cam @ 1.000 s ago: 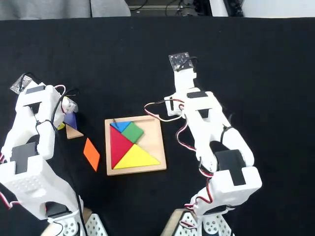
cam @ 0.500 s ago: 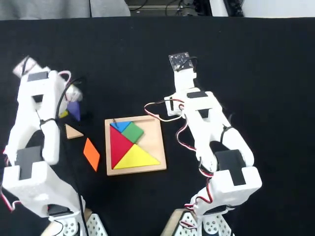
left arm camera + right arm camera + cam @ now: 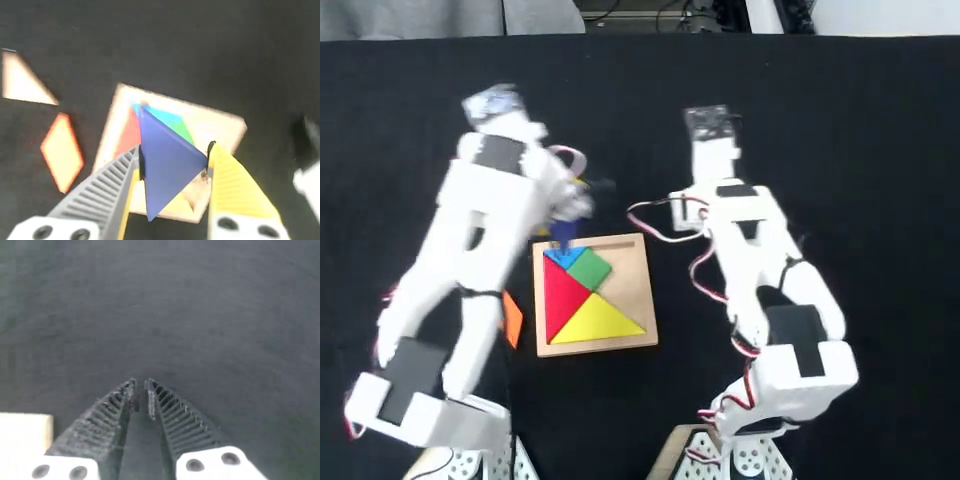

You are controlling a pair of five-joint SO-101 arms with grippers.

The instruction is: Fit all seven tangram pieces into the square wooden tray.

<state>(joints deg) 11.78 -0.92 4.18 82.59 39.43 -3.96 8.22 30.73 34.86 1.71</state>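
- Left gripper [image 3: 174, 149]: the grey ridged finger [image 3: 112, 177] and the yellow finger [image 3: 232, 182] are closed on the dark blue triangle [image 3: 167, 165], one pressing on each side edge.
- The dark blue triangle is clear of the table; one tip points past the fingertips toward the tray.
- In the high view the dark blue triangle [image 3: 563, 232] is over the tray's far left corner.
- Right gripper [image 3: 141, 390]: the two black ridged fingers are almost together, leaving a thin slit, and grip nothing. It is over the black tabletop [image 3: 840, 150], just off a corner of the tray [image 3: 25, 432].
- Square wooden tray [image 3: 630, 275]: one.
- Pieces in the tray, four: light blue triangle [image 3: 563, 257], green square [image 3: 590, 268], red triangle [image 3: 560, 298], yellow triangle [image 3: 598, 320]. They fill its left part.
- Pieces on the tabletop beside the tray, two: orange parallelogram [image 3: 61, 152] and tan triangle [image 3: 22, 82].
- Piece count: seven.
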